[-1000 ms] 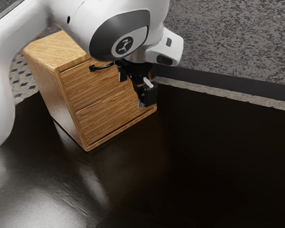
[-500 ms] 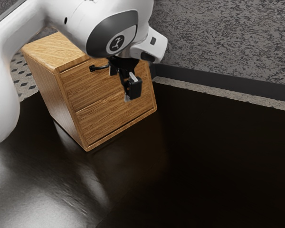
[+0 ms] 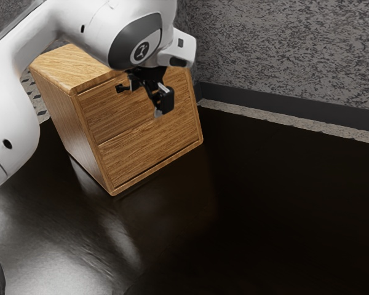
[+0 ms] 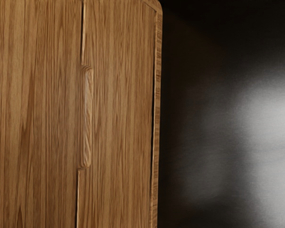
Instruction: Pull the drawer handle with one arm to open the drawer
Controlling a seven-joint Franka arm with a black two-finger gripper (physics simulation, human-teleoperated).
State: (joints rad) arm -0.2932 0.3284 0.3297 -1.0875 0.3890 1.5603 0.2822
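Exterior view, and the gripper point(image 3: 162, 106) has slid up and across the wooden cabinet point(image 3: 141, 157), off its 3 o'clock edge a second ago and now over the top drawer point(image 3: 117, 117). The black drawer handle point(image 3: 126, 87) sits along that drawer's upper edge, at about 10 o'clock from the gripper, near but apart. Whether the gripper is parted or clenched, I can't tell from here. The drawer fronts look flush, so nothing is opened yet. I'd judge this as closing in for the grasp, with a little more travel toward 10 o'clock needed.

The cabinet stands at 10 o'clock on the black table point(image 3: 264, 209). The wrist view looks along the oak front, with a wooden notch point(image 4: 85, 118) on the seam between drawers.

As for writing, there's only a small white emblem on the grey joint cap point(image 3: 139, 48), with no words readable.
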